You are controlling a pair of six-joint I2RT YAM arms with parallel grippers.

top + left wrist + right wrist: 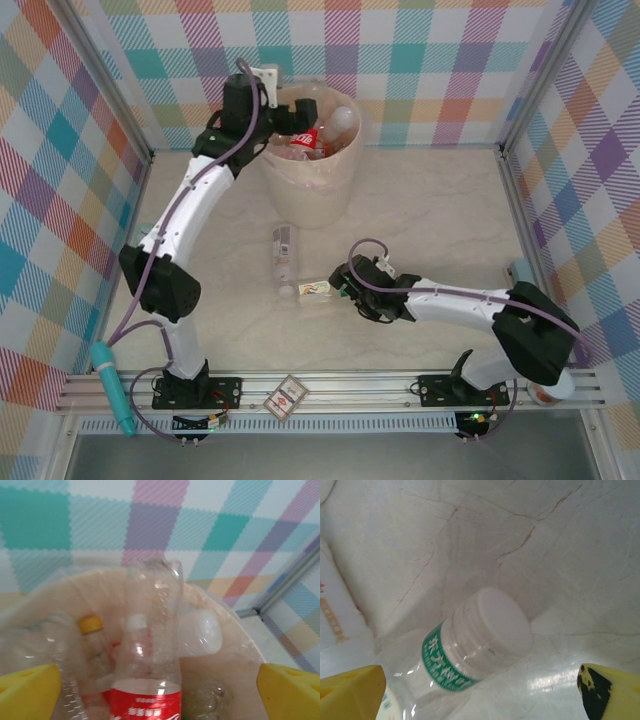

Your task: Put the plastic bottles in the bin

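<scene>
Marbled beige tabletop (440,200), pastel plaid walls (430,60), bin (310,185)

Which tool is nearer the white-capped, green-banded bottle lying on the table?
Right. The right tool is open and straddles the white-capped bottle, just above the table. The left tool is far off, open above the bin at the back.

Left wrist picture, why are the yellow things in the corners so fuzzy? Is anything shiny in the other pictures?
Left wrist view: the yellow fingers sit too near the lens, so they blur; the red-labelled bottle is soft too. Right wrist view: the white-capped bottle is sharp, with a bright glare patch on the table. Top view: even light, soft shadows.
</scene>
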